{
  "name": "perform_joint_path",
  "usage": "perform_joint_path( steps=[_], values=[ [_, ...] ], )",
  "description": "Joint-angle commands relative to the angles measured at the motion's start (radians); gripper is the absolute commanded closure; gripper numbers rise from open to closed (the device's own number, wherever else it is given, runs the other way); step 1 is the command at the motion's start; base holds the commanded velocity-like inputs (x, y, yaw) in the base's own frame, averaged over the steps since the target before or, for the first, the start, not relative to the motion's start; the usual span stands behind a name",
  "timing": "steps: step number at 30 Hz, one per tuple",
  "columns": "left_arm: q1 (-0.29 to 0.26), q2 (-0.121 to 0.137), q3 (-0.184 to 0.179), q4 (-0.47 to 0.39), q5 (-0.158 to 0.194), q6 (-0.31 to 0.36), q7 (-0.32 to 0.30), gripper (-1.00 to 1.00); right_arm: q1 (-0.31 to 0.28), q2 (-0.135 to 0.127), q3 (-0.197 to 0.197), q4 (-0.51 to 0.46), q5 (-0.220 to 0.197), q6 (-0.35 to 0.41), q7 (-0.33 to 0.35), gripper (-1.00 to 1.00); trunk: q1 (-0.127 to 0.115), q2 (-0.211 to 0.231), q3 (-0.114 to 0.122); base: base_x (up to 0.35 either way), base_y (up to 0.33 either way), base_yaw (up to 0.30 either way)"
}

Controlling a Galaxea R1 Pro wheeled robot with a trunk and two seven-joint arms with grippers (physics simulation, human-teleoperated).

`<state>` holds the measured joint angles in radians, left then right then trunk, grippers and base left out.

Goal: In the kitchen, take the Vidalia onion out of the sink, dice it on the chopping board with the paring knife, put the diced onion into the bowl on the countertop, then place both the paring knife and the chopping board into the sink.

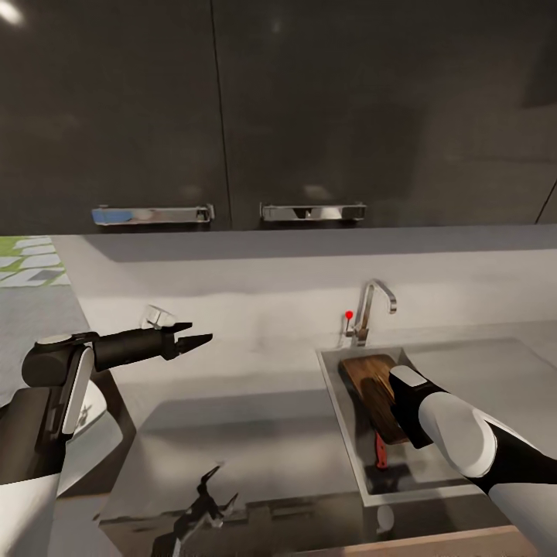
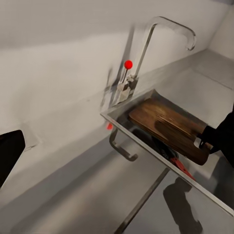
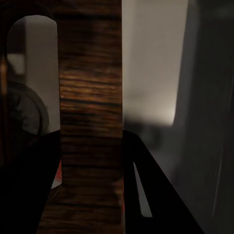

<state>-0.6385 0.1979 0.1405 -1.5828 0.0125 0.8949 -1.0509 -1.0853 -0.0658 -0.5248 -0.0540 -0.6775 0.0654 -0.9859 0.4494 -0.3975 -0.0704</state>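
The right gripper (image 3: 90,190) has its jaws clamped on the chopping board (image 1: 377,391), tilted in the sink (image 1: 334,402) over the paring knife (image 1: 380,455). The left gripper (image 1: 203,340) hovers, jaws open.

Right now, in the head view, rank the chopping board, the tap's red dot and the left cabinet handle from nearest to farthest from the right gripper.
1. The chopping board: in the sink, held between the right gripper's fingers.
2. The red dot: on the tap behind the sink.
3. The left cabinet handle: up on the wall cabinet, far left.
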Motion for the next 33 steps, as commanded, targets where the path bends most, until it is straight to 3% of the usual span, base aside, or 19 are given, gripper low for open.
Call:
perform_joint_path(
  steps=[1,28,33],
  values=[
    [-0.001,0.0,0.001,0.0,0.001,0.009,-0.003,-1.0,-0.001,0.0,0.008,-0.001,-0.007,0.007,-0.005,1.0,0.001,-0.002,-0.004,0.0,0.0,0.0],
    [-0.001,0.0,0.001,0.0,0.001,0.009,-0.003,-1.0,-0.001,0.0,0.008,-0.001,-0.007,0.007,-0.004,1.0,0.001,-0.002,-0.047,0.0,0.0,0.0],
    [-0.001,0.0,0.001,0.0,0.001,0.009,-0.003,-1.0,-0.001,0.0,0.007,-0.001,-0.007,0.008,0.03,1.0,0.001,-0.002,-0.055,0.0,0.0,0.0]
  ],
)
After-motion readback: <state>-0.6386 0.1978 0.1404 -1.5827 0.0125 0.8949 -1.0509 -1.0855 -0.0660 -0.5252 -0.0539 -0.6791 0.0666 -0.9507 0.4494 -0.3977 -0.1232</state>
